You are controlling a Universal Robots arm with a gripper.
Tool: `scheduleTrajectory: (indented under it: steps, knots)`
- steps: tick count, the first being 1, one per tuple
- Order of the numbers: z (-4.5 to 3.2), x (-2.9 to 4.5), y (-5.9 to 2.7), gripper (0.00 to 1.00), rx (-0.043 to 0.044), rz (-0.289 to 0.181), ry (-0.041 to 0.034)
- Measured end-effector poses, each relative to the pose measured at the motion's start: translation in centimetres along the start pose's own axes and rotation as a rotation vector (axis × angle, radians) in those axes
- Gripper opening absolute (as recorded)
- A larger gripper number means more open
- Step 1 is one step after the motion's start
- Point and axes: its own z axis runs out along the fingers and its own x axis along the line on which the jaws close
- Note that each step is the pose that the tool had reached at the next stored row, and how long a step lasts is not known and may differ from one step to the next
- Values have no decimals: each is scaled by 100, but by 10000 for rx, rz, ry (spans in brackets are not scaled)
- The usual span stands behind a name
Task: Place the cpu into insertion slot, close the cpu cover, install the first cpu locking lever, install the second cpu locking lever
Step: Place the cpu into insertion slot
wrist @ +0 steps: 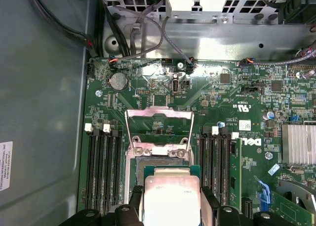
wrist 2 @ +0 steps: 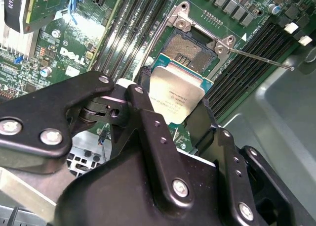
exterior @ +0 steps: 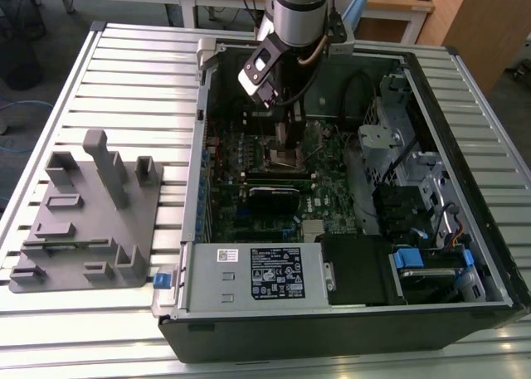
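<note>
One pair of black jaws grips the cpu (wrist 2: 177,98) by two sides and holds it flat just over the insertion slot (wrist 2: 190,50). The cpu cover (wrist: 158,113) stands flipped up at one edge of the slot. The open computer case (exterior: 348,333) lies on the desk (exterior: 124,72), by its edge on the exterior view's right.

Open computer case (exterior: 332,333) lying flat on the slatted table (exterior: 141,72), and at the exterior view's left of it, on the same table, sits a parts holder (exterior: 83,230). The arm (exterior: 297,6) hangs into the case's middle. There's the gripper (wrist 2: 176,91) with the chip (wrist 2: 173,107) pinched between its fingers, right over the socket (wrist 2: 190,50), overlapping one edge. The cover (wrist: 159,113) stands swung up on the socket's side away from the chip. Memory slots (wrist: 101,171) flank the socket on both sides. The power supply (exterior: 257,275) lies inside along the case wall nearest the exterior camera.
</note>
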Motion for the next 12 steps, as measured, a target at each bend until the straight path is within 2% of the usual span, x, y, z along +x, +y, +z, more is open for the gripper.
scheduleTrajectory:
  steps: [12]
  knots:
    - [41, -2, -4, 54, 3, -1, -7]
